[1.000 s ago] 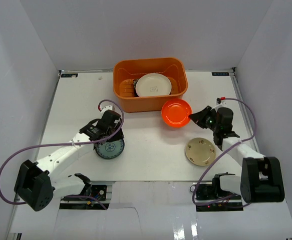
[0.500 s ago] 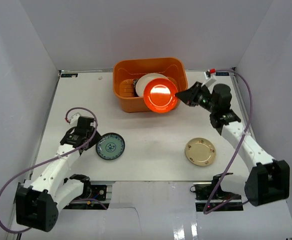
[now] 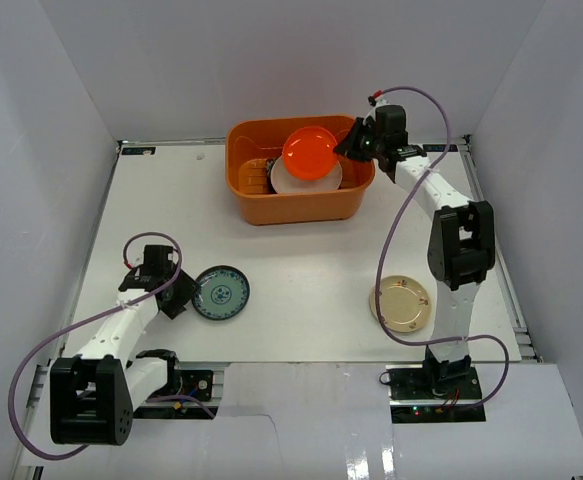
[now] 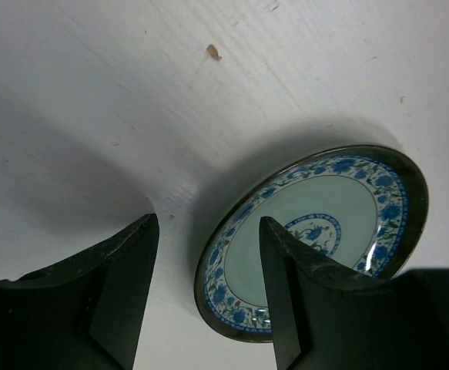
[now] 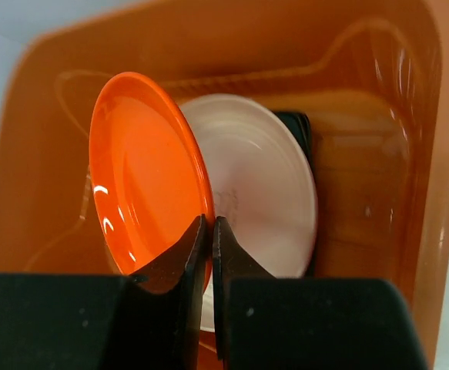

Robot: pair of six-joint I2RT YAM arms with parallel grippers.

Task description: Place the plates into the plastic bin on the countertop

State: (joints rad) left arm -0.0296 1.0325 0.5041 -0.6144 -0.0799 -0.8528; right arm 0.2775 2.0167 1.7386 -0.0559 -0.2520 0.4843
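Observation:
My right gripper [image 3: 349, 148] is shut on the rim of a red plate [image 3: 308, 153] and holds it tilted over the orange plastic bin [image 3: 299, 207]. In the right wrist view the red plate [image 5: 143, 169] stands on edge between the closed fingers [image 5: 210, 223], above a cream plate [image 5: 270, 185] lying in the bin [image 5: 432, 154]. A dark plate [image 3: 261, 172] lies beside the cream one. A blue-green patterned plate [image 3: 220, 293] rests on the countertop. My left gripper [image 3: 176, 293] stands open at that plate's left edge. The plate's rim [image 4: 324, 223] lies partly between the spread fingers [image 4: 207, 231].
A beige floral plate [image 3: 401, 303] lies on the countertop [image 3: 301, 270] at the right, close to the right arm's base. White walls enclose the table on three sides. The bin stands at the back centre.
The right arm has carried the red plate from the countertop up over the bin. The left gripper has opened wider and drawn back from above the blue-green plate to its left edge.

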